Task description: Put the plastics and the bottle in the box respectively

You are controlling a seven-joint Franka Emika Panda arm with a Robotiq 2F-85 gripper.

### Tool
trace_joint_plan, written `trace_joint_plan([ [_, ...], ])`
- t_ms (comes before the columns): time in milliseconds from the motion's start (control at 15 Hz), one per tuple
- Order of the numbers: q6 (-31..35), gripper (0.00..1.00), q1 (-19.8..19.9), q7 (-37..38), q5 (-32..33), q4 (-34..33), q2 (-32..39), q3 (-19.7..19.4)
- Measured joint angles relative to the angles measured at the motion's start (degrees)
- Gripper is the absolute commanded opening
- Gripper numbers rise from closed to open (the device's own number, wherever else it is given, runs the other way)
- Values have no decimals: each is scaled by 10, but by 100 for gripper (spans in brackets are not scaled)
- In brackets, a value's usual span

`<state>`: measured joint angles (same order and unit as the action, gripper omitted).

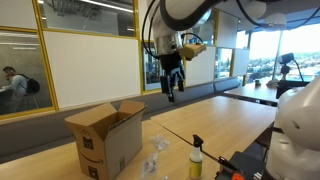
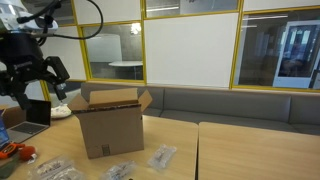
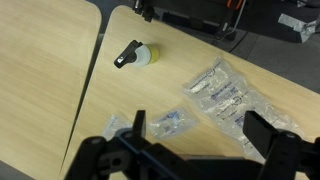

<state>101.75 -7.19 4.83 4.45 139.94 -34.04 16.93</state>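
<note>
Bottle (image 3: 143, 55) stands near plastics (image 3: 222, 95) on table (image 3: 120, 100); end effector (image 1: 171, 92) hangs open above.

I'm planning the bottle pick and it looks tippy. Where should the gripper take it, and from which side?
Take the bottle around its yellowish-green body just under the black cap, coming straight down from above. It stands upright and slim on the table, apart from the plastics, so the open gripper likely fits.

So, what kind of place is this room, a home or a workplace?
Most likely an office or meeting area. It has glass partition walls with yellow frames, a long grey bench running along them, and a person sitting behind the glass.
</note>
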Motion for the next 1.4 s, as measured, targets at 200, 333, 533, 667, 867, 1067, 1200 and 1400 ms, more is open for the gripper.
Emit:
trace_joint_plan([
  [200, 0, 100, -1, 0, 0, 1, 1, -1],
  [333, 1, 100, -2, 8, 0, 4, 4, -1],
  [533, 23, 100, -3, 51, -8, 5, 15, -1],
  [667, 60, 100, -8, 72, -21, 6, 28, 0],
  [867, 118, 100, -14, 121, -41, 6, 61, 5],
  [1067, 160, 100, -12, 220, -44, 7, 105, 22],
  [1200, 180, 100, -10, 298, -43, 7, 135, 41],
  [1400, 208, 100, -11, 411, -40, 13, 181, 65],
])
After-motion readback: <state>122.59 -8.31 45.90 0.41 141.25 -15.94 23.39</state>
